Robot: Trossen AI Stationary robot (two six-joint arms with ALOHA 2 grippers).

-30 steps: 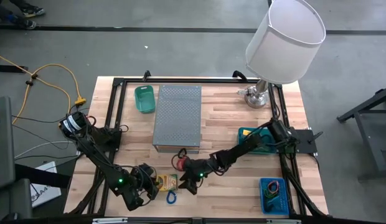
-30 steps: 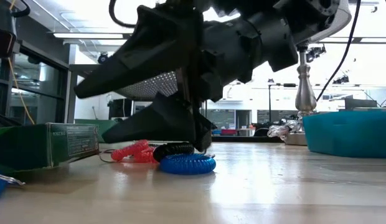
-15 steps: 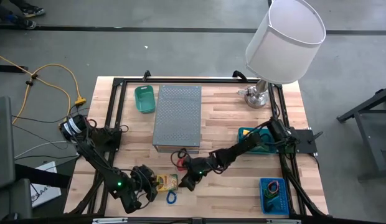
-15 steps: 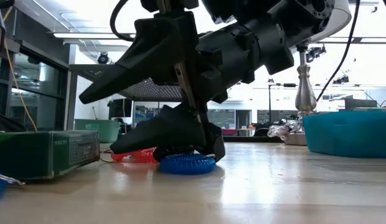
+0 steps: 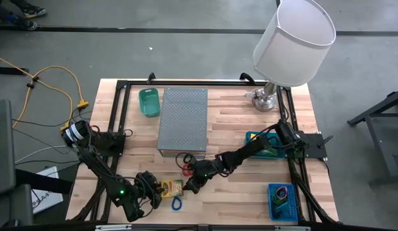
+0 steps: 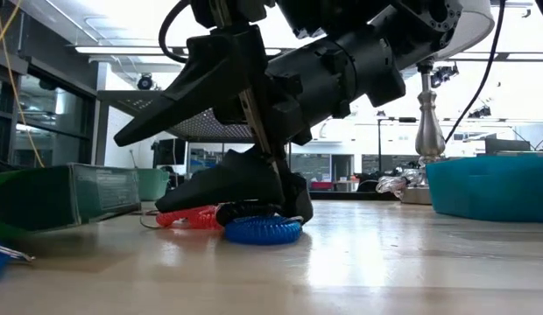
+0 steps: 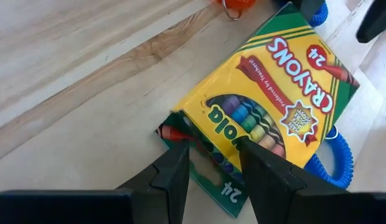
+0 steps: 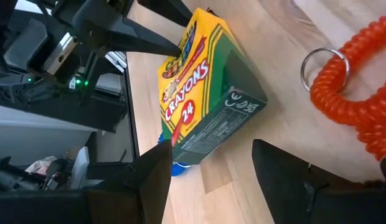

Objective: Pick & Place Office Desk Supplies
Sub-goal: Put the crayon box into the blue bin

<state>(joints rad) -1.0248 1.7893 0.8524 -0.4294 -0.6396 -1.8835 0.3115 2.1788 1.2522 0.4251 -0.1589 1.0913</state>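
A yellow-green crayon box (image 7: 268,106) (image 5: 172,188) lies near the table's front edge, left of centre. My left gripper (image 7: 211,146) (image 5: 156,192) is shut on the end nearest the table's left edge. A blue coil (image 5: 176,204) (image 6: 263,230) lies just in front of the box, partly under it. A red coil (image 8: 361,93) (image 6: 188,216) and a dark coil (image 6: 245,210) lie just behind. My right gripper (image 6: 140,171) (image 5: 187,185) stands open at the box's right end, one finger high and one low over the coils. My left gripper pinches the box's left end (image 7: 208,165) between its two fingers, one on the printed front face (image 7: 246,146) and one behind it. The fingers slant down from the table's left side. The box sits tilted, its lower edge (image 8: 187,158) by the blue coil. My right gripper's lower finger (image 6: 241,184) sits right above the dark coil; I cannot tell whether it touches.
A grey perforated metal box (image 5: 183,122) and a green bin (image 5: 149,102) stand at the back. A lamp (image 5: 292,38) rises at the far right. A teal tray (image 5: 258,142) and a blue bin (image 5: 284,200) sit on the right. Black rails frame the table.
My right gripper has rolled about its own line without leaving its place, and its lower finger has come down towards the coils. My left gripper has sunk a little, and the crayon box in it has tipped up.
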